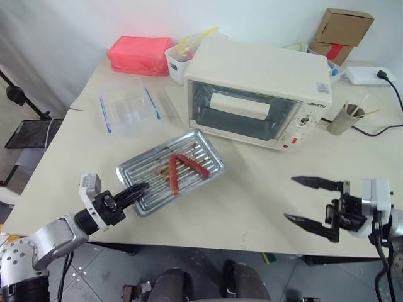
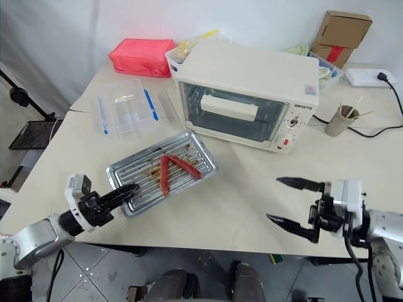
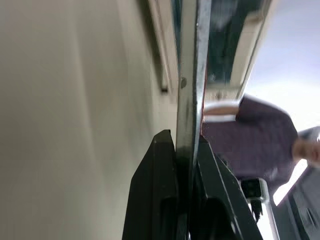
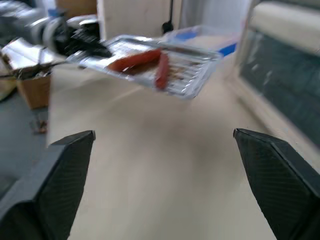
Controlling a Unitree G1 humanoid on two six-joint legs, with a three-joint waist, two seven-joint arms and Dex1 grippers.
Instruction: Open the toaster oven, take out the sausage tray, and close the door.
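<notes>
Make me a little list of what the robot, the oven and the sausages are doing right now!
oven door: shut on the toaster oven
sausage tray: out of the oven, held above the table in front of it
sausages: two red ones, on the tray
left gripper: jaws clamped on the tray's near edge
right gripper: jaws wide open, holding nothing
clear container: on the table behind the tray

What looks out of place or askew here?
The tray is off the table, tilted, its corner pinched by the left gripper. Greasy brown marks streak it, and two sausages lie crossed.
</notes>
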